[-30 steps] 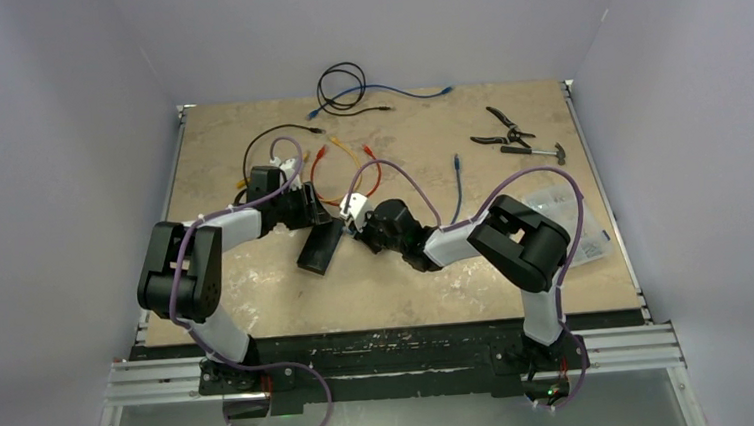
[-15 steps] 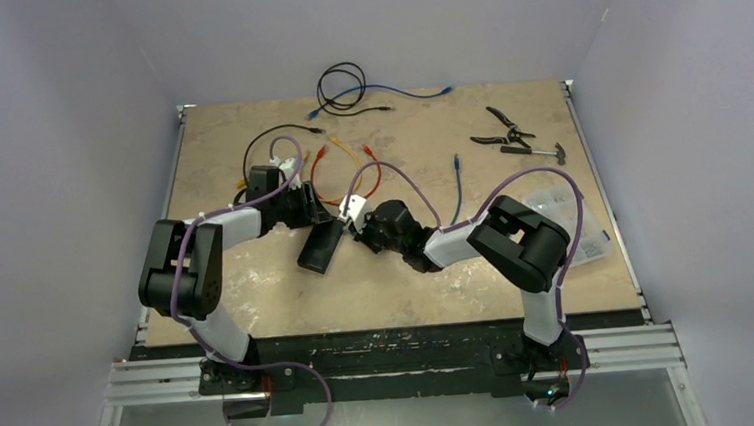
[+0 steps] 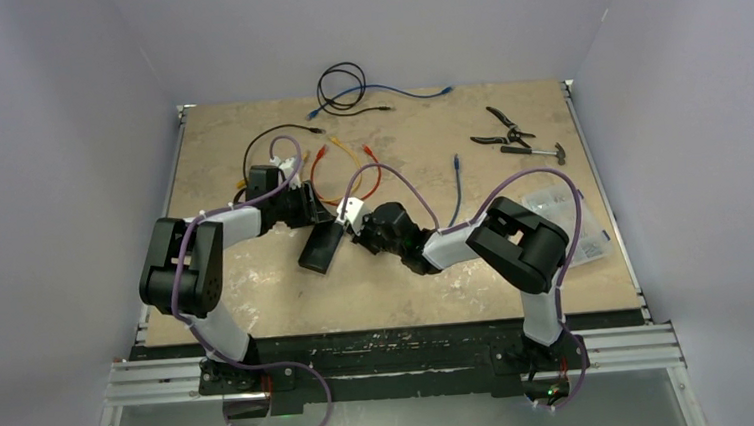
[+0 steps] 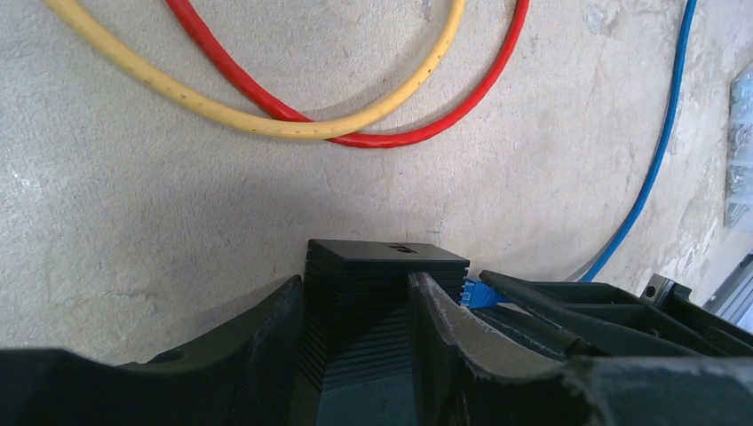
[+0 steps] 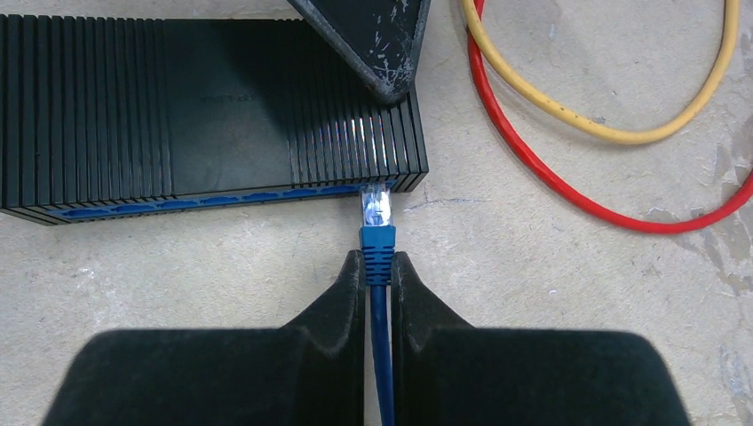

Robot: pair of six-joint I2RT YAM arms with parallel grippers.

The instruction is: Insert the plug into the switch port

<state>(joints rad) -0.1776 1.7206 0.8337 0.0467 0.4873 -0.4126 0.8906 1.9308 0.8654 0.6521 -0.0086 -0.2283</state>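
The switch is a flat black ribbed box lying mid-table, its blue row of sockets facing my right gripper. My left gripper is shut on the switch, one finger on each side. One of its fingers lies across the switch's top. My right gripper is shut on the blue plug at its ribbed boot. The plug's clear tip touches the rightmost socket. How deep it sits I cannot tell. The plug also peeks out beside the switch. In the top view the right gripper meets the switch's right edge.
Red cable and yellow cable loop just behind the switch. A blue cable trails back from the right gripper. Black cables coil at the far edge. Pliers, a small hammer and a plastic box lie at the right.
My right gripper with the plug has hardly moved. The left gripper and the switch have hardly moved.
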